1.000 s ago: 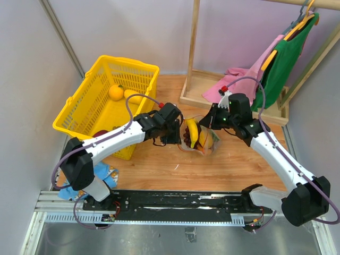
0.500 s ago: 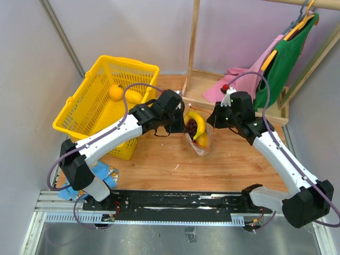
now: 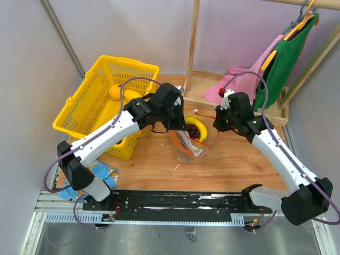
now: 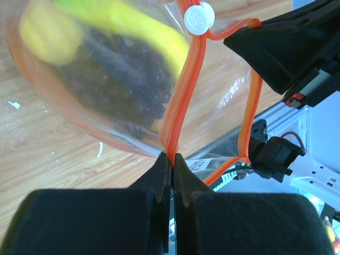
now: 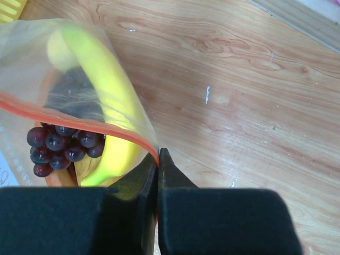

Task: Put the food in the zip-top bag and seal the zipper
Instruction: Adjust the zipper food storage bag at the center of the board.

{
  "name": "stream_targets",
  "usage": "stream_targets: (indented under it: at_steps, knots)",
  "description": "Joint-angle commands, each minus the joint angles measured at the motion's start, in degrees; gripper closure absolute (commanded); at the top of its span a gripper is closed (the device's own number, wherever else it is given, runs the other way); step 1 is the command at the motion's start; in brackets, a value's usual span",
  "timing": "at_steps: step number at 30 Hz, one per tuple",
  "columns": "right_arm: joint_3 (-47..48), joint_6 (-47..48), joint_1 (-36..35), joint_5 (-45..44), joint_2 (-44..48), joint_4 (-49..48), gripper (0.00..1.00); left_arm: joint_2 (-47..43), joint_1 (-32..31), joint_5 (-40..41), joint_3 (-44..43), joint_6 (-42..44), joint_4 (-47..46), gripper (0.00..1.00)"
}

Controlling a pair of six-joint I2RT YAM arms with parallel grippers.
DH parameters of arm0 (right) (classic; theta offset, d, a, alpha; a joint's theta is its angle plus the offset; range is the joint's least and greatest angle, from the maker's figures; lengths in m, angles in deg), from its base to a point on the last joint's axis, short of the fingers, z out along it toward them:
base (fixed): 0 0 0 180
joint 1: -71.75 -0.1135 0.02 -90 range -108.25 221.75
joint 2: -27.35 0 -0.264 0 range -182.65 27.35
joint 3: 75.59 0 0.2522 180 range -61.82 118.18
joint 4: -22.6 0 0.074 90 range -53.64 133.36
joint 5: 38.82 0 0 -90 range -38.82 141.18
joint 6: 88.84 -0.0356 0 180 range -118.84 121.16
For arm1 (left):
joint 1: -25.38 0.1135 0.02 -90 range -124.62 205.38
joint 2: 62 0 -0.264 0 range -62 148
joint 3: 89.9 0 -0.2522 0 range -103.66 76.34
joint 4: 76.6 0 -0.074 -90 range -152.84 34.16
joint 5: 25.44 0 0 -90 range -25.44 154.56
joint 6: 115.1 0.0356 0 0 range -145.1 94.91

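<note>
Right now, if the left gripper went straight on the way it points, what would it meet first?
The left gripper is shut on the zipper, so it would push straight into the zip-top bag, probably against the dark grapes inside. Depth is unclear.

Bright, even light; zip-top bag (image 4: 79, 98) glints (foreground blurred).

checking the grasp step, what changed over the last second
The left gripper moved up after it closed on the zipper of the zip-top bag, which shifted slightly left. The right gripper stayed shut on the bag's mouth edge. The banana stayed inside, and the yellow basket did not move.
</note>
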Motion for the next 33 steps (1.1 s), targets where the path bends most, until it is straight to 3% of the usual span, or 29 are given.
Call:
stream_targets:
  at_steps: [1,5,16,24,28,33]
  knots:
    - [2.85,1.49,0.9,1.47,0.03,1.66,0.99,-0.92,-0.07,-0.1,1.24,1.71,1.15,1.0]
    - [3.93,1.3,0.9,4.17,0.75,1.1,0.98,0.63,-0.05,-1.17,5.1,0.54,0.9,1.0]
    - [0.14,1.29,0.9,-3.64,4.16,0.91,0.99,-1.71,-0.07,1.86,3.6,0.39,2.84,0.99]
    - [-1.14,-0.3,0.9,-3.19,5.18,-0.11,0.99,-2.5,-0.42,3.3,3.68,0.42,3.43,0.92]
    - [-1.63,-1.03,0.9,-2.25,5.16,-0.5,0.99,-2.26,-0.5,3.01,2.99,0.72,3.43,0.83]
    - [-1.68,-1.28,0.9,-2.03,5.4,-0.95,0.99,-2.74,-0.42,4.89,1.07,1.57,3.81,0.63]
